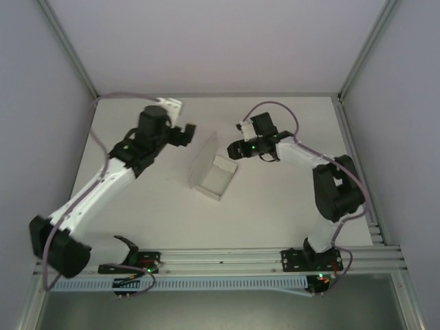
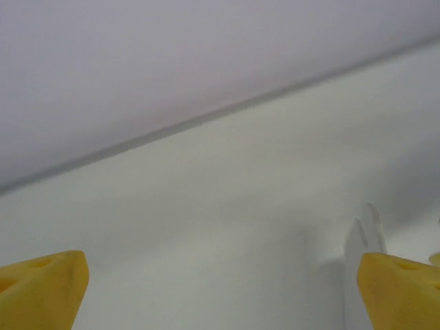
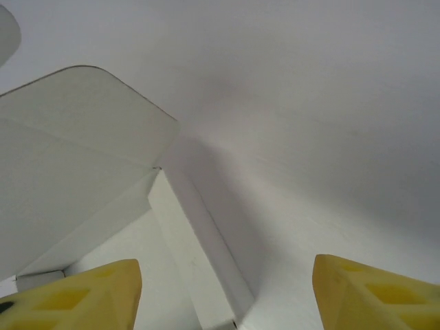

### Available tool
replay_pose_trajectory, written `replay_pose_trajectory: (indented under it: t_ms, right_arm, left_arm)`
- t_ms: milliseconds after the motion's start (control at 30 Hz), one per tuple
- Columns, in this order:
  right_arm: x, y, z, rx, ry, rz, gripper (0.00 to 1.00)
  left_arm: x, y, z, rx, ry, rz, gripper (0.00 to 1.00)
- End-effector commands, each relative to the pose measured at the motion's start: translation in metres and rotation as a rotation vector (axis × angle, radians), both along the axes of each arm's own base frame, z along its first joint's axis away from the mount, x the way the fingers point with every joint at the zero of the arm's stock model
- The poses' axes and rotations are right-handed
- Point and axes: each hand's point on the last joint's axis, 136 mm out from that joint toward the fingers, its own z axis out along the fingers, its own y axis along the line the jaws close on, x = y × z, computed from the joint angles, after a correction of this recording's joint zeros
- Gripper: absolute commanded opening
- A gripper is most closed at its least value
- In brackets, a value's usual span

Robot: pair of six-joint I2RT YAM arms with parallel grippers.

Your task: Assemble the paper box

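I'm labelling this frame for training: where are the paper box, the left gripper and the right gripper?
paper box (image 1: 205, 161): top view, on its upright flap.
left gripper (image 1: 187, 135): top view, between its fingertips.
right gripper (image 1: 236, 148): top view, between its fingertips.

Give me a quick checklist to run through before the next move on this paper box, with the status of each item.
1. Paper box sits flat on the table: ok.
2. Tall flap folded down: not ok, it stands upright.
3. Left end effector open and holding nothing: ok.
4. Right end effector open, with the box wall in front of it: ok.
5. Right end effector touching the box: cannot tell.
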Motion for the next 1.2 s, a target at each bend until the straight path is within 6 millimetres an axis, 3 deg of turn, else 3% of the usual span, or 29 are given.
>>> replay_pose_trajectory:
  t_ms: [0, 67, 167, 367, 567, 633, 700, 1000, 1167]
  right_arm:
    - [-0.021, 0.013, -0.019, -0.03, 0.082, 0.176, 0.63]
    - [-0.023, 0.018, -0.026, -0.044, 0.094, 0.198, 0.6]
    - [-0.025, 0.024, -0.038, -0.075, 0.105, 0.22, 0.57]
    - [-0.009, 0.019, -0.058, -0.202, 0.081, 0.182, 0.42]
    - [-0.011, 0.019, -0.071, -0.221, 0.106, 0.187, 0.25]
    - [-0.012, 0.016, -0.076, -0.234, 0.113, 0.177, 0.13]
    - [-0.011, 0.011, -0.081, -0.259, 0.105, 0.152, 0.07]
    - [-0.019, -0.028, -0.115, -0.57, 0.102, 0.081, 0.02]
    - [-0.011, -0.057, -0.111, -0.778, 0.004, -0.015, 0.0]
  left_arm:
    - [-0.017, 0.019, -0.035, -0.218, 0.138, 0.128, 1.0]
    - [-0.021, 0.036, -0.046, -0.225, 0.157, 0.217, 1.0]
    - [-0.023, 0.047, -0.06, -0.233, 0.187, 0.257, 1.0]
    - [-0.024, 0.046, -0.077, -0.215, 0.234, 0.244, 1.0]
    - [-0.025, 0.048, -0.085, -0.206, 0.242, 0.248, 1.0]
    - [-0.026, 0.048, -0.085, -0.204, 0.242, 0.247, 1.0]
    - [-0.026, 0.048, -0.087, -0.201, 0.247, 0.249, 1.0]
    - [-0.027, 0.059, -0.096, -0.199, 0.273, 0.3, 1.0]
    - [-0.03, 0.068, -0.1, -0.189, 0.287, 0.346, 1.0]
